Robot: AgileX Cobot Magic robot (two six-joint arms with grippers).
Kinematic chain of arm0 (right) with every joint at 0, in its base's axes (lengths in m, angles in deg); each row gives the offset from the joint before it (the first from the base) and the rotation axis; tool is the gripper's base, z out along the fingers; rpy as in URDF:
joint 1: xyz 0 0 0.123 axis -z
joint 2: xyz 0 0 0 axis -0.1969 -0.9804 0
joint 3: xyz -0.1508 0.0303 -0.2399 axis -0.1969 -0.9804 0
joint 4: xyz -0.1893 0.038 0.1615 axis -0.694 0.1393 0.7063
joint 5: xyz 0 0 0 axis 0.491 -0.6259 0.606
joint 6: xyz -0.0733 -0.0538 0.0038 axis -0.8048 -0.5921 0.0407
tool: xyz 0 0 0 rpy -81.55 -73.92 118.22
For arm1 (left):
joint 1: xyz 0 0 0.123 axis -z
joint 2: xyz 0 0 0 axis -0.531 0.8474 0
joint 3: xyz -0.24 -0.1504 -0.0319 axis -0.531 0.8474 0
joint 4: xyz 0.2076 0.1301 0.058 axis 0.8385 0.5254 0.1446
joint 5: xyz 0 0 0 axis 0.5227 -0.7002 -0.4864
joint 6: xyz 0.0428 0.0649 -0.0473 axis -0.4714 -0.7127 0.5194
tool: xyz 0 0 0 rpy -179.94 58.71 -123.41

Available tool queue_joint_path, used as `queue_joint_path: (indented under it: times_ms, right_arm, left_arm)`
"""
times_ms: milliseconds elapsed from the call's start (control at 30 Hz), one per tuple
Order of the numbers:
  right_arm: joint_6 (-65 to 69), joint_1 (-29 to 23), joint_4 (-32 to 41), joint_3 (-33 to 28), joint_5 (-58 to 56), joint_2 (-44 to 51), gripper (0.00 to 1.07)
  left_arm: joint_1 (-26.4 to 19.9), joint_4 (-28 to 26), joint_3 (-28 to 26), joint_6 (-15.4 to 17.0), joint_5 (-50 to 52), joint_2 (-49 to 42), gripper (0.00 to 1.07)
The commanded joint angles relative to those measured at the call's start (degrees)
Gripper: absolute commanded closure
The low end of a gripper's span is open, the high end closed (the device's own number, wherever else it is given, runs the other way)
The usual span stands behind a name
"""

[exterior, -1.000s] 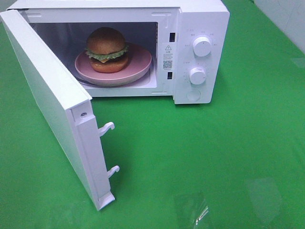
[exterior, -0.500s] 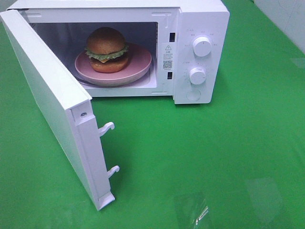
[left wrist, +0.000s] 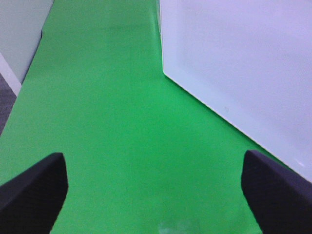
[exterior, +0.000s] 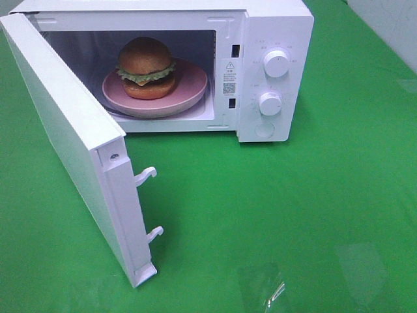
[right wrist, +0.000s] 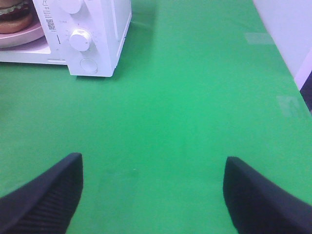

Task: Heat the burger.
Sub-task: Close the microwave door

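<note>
High view: a white microwave (exterior: pixel 273 23) stands on a green table (exterior: pixel 293 215) with its door (exterior: pixel 58 124) swung wide to the left, two latch hooks (exterior: pixel 146 175) jutting from the door's free edge. The burger (exterior: pixel 146 67) sits upright inside the cavity on a pink plate (exterior: pixel 189 91), left of the plate's centre. The control panel to the right of the cavity carries an upper knob (exterior: pixel 277 64) and a lower knob (exterior: pixel 270 103).

Left wrist view: the left gripper (left wrist: pixel 152 163) hangs over bare table, its dark fingers (left wrist: pixel 34 192) spread wide with nothing between them. The door's white panel (left wrist: pixel 243 63) lies ahead of it and to one side.

Right wrist view: the right gripper (right wrist: pixel 152 163) is likewise parted and holds nothing, well apart from the microwave (right wrist: pixel 105 29). Beyond it lie the lower knob (right wrist: pixel 79 40) and the edge of the burger (right wrist: pixel 12 14) on its plate (right wrist: pixel 22 36)
</note>
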Motion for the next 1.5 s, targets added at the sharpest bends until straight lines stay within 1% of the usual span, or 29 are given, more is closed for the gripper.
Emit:
queue_joint_path:
  times_ms: [33,67,167,200,233,267,300,367,400,433,467,500,667,733,767,800,833,867,900,933,967,1033,1067,1133,1167,1267,1433,1467,1500]
  right_arm:
    - [-0.7,0.2,0.1,-0.1,0.5,1.6,0.31]
    - [-0.7,0.2,0.1,-0.1,0.5,1.6,0.31]
    - [-0.7,0.2,0.1,-0.1,0.5,1.6,0.31]
    - [-0.7,0.2,0.1,-0.1,0.5,1.6,0.31]
    - [-0.7,0.2,0.1,-0.1,0.5,1.6,0.31]
    - [-0.7,0.2,0.1,-0.1,0.5,1.6,0.31]
    - [-0.7,0.2,0.1,-0.1,0.5,1.6,0.31]
    - [-0.7,0.2,-0.1,-0.1,0.5,1.6,0.31]
    - [-0.7,0.2,-0.1,-0.1,0.5,1.6,0.31]
    - [-0.7,0.2,-0.1,-0.1,0.5,1.6,0.31]
    - [-0.7,0.2,-0.1,-0.1,0.5,1.6,0.31]
    - [-0.7,0.2,-0.1,-0.1,0.5,1.6,0.31]
    - [-0.7,0.2,-0.1,-0.1,0.5,1.6,0.31]
    - [-0.7,0.2,-0.1,-0.1,0.5,1.6,0.31]
    - [-0.7,0.2,-0.1,-0.1,0.5,1.6,0.31]
    - [-0.7,0.2,-0.1,-0.1,0.5,1.6,0.31]
    - [-0.7,0.2,-0.1,-0.1,0.5,1.6,0.31]
    - [-0.7,0.2,-0.1,-0.1,0.5,1.6,0.31]
    - [-0.7,0.2,-0.1,-0.1,0.5,1.6,0.31]
    - [-0.7,0.2,-0.1,-0.1,0.5,1.6,0.31]
    - [-0.7,0.2,-0.1,-0.1,0.5,1.6,0.31]
    - [-0.7,0.2,-0.1,-0.1,0.5,1.6,0.31]
    - [-0.7,0.2,-0.1,-0.1,0.5,1.6,0.31]
    - [-0.7,0.2,-0.1,-0.1,0.5,1.6,0.31]
    - [-0.7,0.2,-0.1,-0.1,0.5,1.6,0.31]
    - [-0.7,0.2,-0.1,-0.1,0.5,1.6,0.31]
    - [-0.7,0.2,-0.1,-0.1,0.5,1.6,0.31]
    - [-0.7,0.2,-0.1,-0.1,0.5,1.6,0.31]
    - [-0.7,0.2,-0.1,-0.1,0.5,1.6,0.31]
  left_arm:
    - [0.2,-0.7,-1.0,0.3,3.7,1.3,0.23]
    - [0.2,-0.7,-1.0,0.3,6.9,2.7,0.28]
    - [0.2,-0.7,-1.0,0.3,8.5,3.7,0.32]
    - [0.2,-0.9,-1.0,0.3,10.9,5.7,0.4]
    - [0.2,-0.9,-1.0,0.3,10.9,5.7,0.4]
    - [0.2,-1.3,-1.0,0.3,12.4,8.3,0.5]
    - [0.2,-1.3,-1.0,0.3,12.4,8.3,0.5]
    - [0.2,-1.3,-1.0,0.3,15.4,13.9,0.73]
    - [0.2,-1.3,-1.0,0.3,15.4,13.9,0.73]
    - [0.2,-1.5,-1.0,0.3,17.0,17.1,0.91]
    - [0.2,-1.5,-1.0,0.3,17.0,17.1,0.91]
    - [0.2,-1.9,-1.0,0.1,18.8,20.1,1.07]
    - [0.2,-2.0,-0.9,-0.4,23.4,23.5,1.07]
    - [0.2,-2.0,1.7,-1.4,34.7,26.7,1.07]
    - [0.2,-2.0,1.7,-1.4,34.7,26.7,1.07]
    - [0.2,-2.1,3.8,-1.4,41.4,28.2,1.07]
    - [0.2,-2.1,3.8,-1.4,41.4,28.2,1.07]
    - [0.2,-2.1,6.2,-1.4,48.0,29.5,1.07]
    - [0.2,-2.1,6.2,-1.4,48.0,29.5,1.07]
    - [0.2,-2.1,8.7,-1.4,55.2,31.0,1.07]
    - [0.2,-2.1,8.7,-1.4,55.2,31.0,1.07]
    - [0.2,-2.1,12.4,-1.1,64.8,33.7,1.07]
    - [0.2,-2.1,12.4,-1.1,64.8,33.7,1.07]
    - [0.2,-2.1,14.4,-1.1,71.2,35.9,1.07]
    - [0.2,-2.1,16.4,-1.1,78.3,38.4,1.07]
    - [0.2,-2.1,17.2,-1.0,82.5,40.7,1.07]
    - [0.2,-0.9,17.2,0.5,90.2,50.8,1.07]
    - [0.2,0.3,17.2,2.8,92.8,54.6,1.07]
    - [0.2,0.3,17.2,2.8,92.8,54.6,1.07]
